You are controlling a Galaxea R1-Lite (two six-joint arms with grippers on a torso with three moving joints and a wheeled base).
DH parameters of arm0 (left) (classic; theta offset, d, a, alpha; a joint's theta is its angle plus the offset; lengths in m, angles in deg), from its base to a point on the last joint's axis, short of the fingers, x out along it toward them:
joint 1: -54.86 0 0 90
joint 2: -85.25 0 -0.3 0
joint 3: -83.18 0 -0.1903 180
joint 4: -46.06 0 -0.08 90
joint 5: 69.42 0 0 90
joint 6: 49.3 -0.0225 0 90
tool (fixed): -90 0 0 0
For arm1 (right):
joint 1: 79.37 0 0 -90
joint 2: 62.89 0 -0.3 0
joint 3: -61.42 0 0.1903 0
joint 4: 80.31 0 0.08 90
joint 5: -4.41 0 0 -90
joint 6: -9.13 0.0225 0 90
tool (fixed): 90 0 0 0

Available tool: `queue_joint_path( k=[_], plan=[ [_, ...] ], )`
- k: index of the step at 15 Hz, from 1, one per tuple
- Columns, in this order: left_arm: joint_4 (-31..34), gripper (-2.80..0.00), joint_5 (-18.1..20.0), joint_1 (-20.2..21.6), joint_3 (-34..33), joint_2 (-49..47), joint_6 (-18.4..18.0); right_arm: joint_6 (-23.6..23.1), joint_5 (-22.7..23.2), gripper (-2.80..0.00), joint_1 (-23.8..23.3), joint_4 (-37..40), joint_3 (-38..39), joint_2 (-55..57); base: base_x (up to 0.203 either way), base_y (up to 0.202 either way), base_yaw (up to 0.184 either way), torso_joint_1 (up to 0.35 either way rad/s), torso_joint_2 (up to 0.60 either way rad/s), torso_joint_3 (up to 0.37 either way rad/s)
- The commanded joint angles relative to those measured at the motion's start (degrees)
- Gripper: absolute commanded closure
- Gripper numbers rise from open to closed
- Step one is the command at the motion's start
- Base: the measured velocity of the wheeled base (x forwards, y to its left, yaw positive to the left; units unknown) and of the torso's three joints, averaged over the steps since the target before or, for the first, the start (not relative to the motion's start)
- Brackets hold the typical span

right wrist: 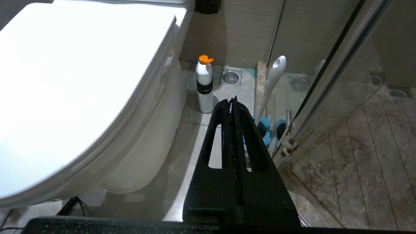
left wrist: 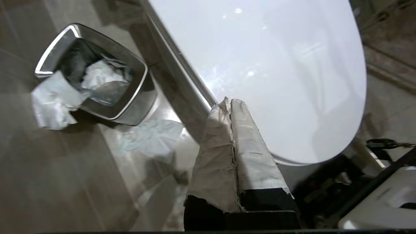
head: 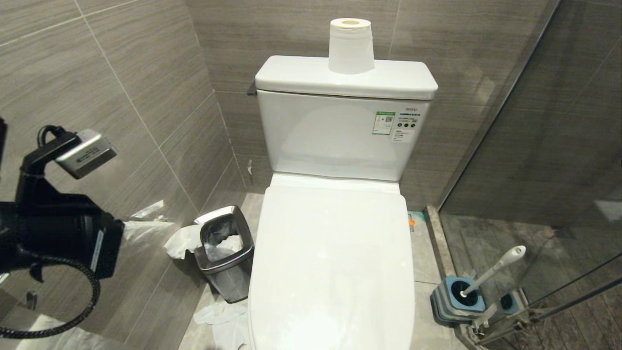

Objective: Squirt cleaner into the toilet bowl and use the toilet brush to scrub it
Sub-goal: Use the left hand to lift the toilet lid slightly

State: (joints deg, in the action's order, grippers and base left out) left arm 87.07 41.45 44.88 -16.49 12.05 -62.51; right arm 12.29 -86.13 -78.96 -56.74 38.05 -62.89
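White ceramic toilet bowl [head: 335,262] stood against the tiled back wall, its lid [head: 330,253] down and covering the bowl. One toilet-paper roll [head: 351,46] sat upright on the tank lid [head: 291,75], near its back edge.

Toilet brush [head: 493,270] leaned in its blue-topped holder [head: 457,299] on the floor just beside the toilet's right side, against the glass shower partition [head: 534,121]; handle end tilted up and away from the toilet. In the right wrist view a white cleaner bottle [right wrist: 204,86] with an orange cap stood upright on the floor by the toilet's base, near a floor drain [right wrist: 231,77].

Steel waste bin [head: 224,253] stood on the floor at the toilet's left side, with paper inside and more paper lying on the tiles around it.

Left gripper [left wrist: 229,105], fingers wrapped in pale tape, was closed with nothing between them, held in the air to the left of the toilet, clear of the lid. Right gripper [right wrist: 233,100], black, was likewise closed and empty, above the floor to the right of the toilet, pointing toward the brush and bottle.
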Motion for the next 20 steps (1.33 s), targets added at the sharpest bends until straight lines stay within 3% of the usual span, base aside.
queue_joint_path(
  k=[1, 3, 7, 10, 16, 20],
  plan=[
    [-0.3, 0.00, 0.7, -0.1, 2.5, -6.4, 2.3, 0.0, 0.0, 0.00, 0.0, 0.0, 0.0, 0.0, 0.000, 0.000, 0.000, 0.000, 0.00, 0.000],
    [-3.3, 0.00, -1.0, 0.9, 3.3, -10.0, 4.0, 0.0, 0.0, 0.00, 0.0, 0.0, 0.0, 0.0, 0.000, 0.000, 0.000, 0.000, 0.00, 0.000],
    [-21.9, 0.00, -12.7, 3.6, 3.3, -20.1, 4.4, 0.0, 0.0, 0.00, 0.0, 0.0, 0.0, 0.0, 0.000, 0.000, 0.000, 0.000, 0.00, 0.000],
    [-27.4, 0.00, -14.6, 3.9, 3.3, -25.8, 4.6, 0.0, 0.0, 0.00, 0.0, 0.0, 0.0, 0.0, 0.000, 0.000, 0.000, 0.000, 0.00, 0.000],
    [-27.7, 0.00, 2.2, 7.0, 3.8, -35.0, 8.4, 0.0, 0.0, 0.00, 0.0, 0.0, 0.0, 0.0, 0.000, 0.000, 0.000, 0.000, 0.00, 0.000],
    [-27.7, 0.00, 23.3, 12.0, 5.5, -42.5, 10.9, 0.0, 0.0, 0.00, 0.0, 0.0, 0.0, 0.0, 0.000, 0.000, 0.000, 0.000, 0.00, 0.000]
  ],
)
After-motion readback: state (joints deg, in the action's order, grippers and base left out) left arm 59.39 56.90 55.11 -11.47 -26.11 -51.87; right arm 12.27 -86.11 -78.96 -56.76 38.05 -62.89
